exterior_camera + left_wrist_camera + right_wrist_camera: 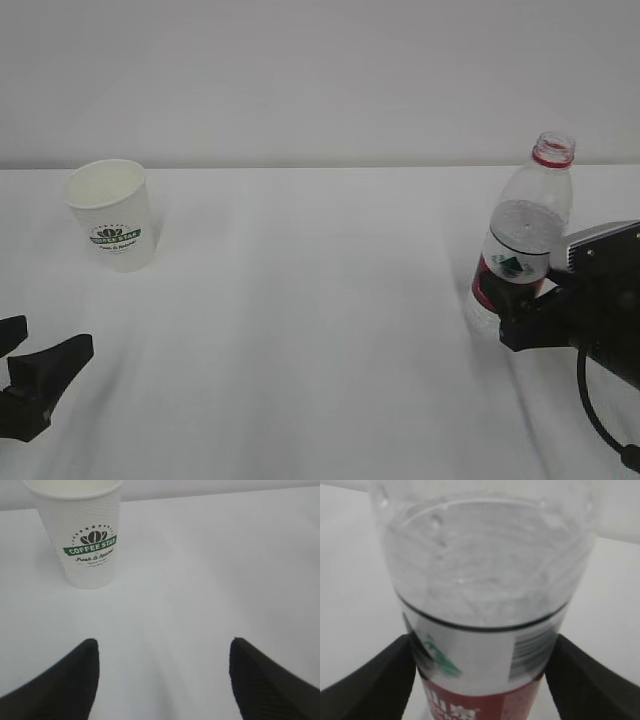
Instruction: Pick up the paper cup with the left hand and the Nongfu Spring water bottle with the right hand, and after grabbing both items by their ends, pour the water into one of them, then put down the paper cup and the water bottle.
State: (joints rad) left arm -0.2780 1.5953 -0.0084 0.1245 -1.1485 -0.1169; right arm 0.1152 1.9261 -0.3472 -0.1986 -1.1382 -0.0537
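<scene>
The paper cup (pixel 112 215) stands upright at the far left, white with a green logo. In the left wrist view the paper cup (pixel 87 540) is ahead and left of my left gripper (pixel 163 641). That left gripper (pixel 52 338) hovers open and empty near the front edge. The Nongfu Spring water bottle (pixel 525 230) stands uncapped on the right, with a red neck ring. My right gripper (pixel 500 318) straddles its label. Up close, the right gripper (pixel 482 639) is open, one finger on each side of the bottle (pixel 485 580) at the label. Clear water (pixel 485 565) shows inside.
A white table (pixel 320 330) runs back to a plain pale wall (pixel 320 70). Bare table lies between cup and bottle. The right arm's black body and cable (pixel 600 400) fill the lower right corner.
</scene>
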